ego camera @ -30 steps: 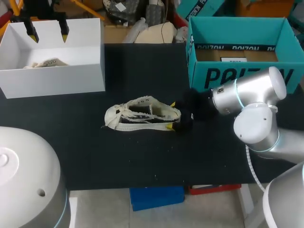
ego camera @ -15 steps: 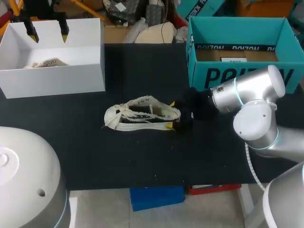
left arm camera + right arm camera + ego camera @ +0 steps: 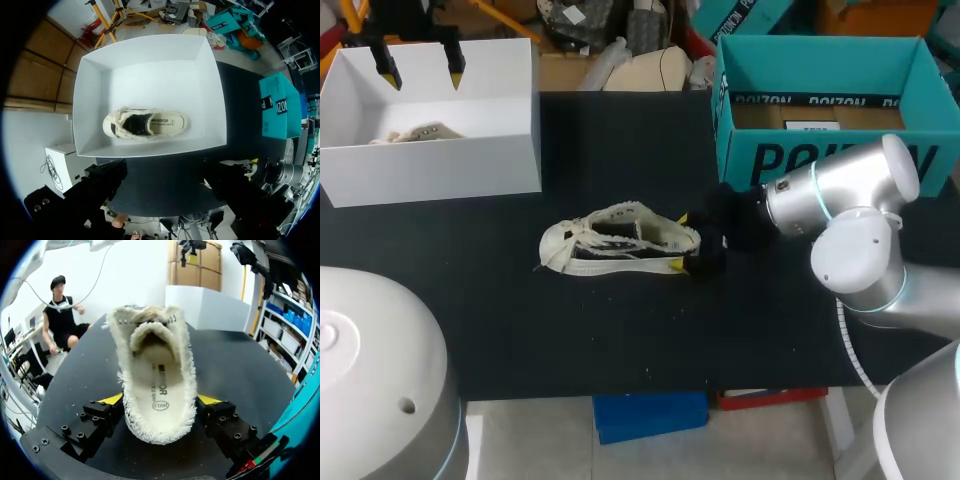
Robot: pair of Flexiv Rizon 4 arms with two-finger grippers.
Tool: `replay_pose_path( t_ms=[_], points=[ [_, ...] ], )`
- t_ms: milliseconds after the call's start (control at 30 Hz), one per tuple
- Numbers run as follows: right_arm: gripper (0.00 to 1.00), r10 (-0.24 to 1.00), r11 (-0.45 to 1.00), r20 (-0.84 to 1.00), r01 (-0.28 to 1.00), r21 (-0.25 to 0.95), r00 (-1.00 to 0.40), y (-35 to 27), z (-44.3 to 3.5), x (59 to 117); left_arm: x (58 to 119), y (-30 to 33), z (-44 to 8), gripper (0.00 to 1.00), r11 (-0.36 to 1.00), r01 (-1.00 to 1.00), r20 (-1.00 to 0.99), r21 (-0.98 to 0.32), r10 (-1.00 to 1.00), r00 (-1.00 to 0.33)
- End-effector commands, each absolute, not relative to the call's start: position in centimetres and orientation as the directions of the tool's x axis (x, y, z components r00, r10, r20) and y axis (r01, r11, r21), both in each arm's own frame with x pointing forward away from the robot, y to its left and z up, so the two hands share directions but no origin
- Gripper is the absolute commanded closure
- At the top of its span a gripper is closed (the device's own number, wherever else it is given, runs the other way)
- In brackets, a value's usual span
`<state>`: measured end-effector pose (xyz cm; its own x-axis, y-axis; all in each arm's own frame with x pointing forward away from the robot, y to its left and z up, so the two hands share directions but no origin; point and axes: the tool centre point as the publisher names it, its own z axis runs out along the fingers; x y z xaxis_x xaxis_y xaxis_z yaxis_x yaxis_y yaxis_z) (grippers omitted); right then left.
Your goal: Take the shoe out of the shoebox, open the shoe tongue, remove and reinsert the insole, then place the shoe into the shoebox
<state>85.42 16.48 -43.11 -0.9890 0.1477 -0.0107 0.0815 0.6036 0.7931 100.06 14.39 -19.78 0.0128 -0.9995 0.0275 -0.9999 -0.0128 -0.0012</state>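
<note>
Now the right gripper (image 3: 680,242) pinches the cream shoe (image 3: 615,240) by its heel from 3 o'clock, mid-table.
Over the white shoebox (image 3: 430,160), at the shoe's 10 o'clock, hangs the left gripper (image 3: 420,62), fingers spread.

This is a robotics lab, with a bench set up for manipulation trials. Two white, jointed robot arms, the left arm (image 3: 380,380) and the right arm (image 3: 850,225), stand at the near edge of a worktop (image 3: 620,330) covered in plain black. On that worktop a white shoebox (image 3: 430,160) sits at the far left corner, a teal box (image 3: 820,165) at the far right, and a single cream shoe (image 3: 620,242) lies near the middle.
</note>
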Motion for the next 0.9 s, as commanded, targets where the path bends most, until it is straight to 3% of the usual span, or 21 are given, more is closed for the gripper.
replay_pose_path(
  t_ms=[33,133,500,900],
  points=[
    [1.0,0.149,0.605,-0.011,0.083,0.792,-0.989,16.5,-43.2,85.5,98.6,11.8,-18.9,0.0,-0.055,-0.998,0.036,-0.018,-0.998,0.055],
    [1.0,0.149,0.605,-0.011,0.083,0.792,-0.989,16.5,-43.2,85.5,97.1,8.8,-19.2,0.0,-0.138,-0.99,0.015,-0.028,-0.99,0.138],
    [1.0,0.149,0.605,-0.011,0.083,0.792,-0.989,16.5,-43.2,85.5,92.7,-0.1,-19.5,0.0,-0.127,-0.991,0.021,-0.037,-0.992,0.126],
    [1.0,0.149,0.605,-0.011,0.083,0.792,-0.989,16.5,-43.2,85.5,92.4,-0.4,-19.5,0.0,-0.113,-0.993,0.024,-0.041,-0.993,0.112]
  ],
)
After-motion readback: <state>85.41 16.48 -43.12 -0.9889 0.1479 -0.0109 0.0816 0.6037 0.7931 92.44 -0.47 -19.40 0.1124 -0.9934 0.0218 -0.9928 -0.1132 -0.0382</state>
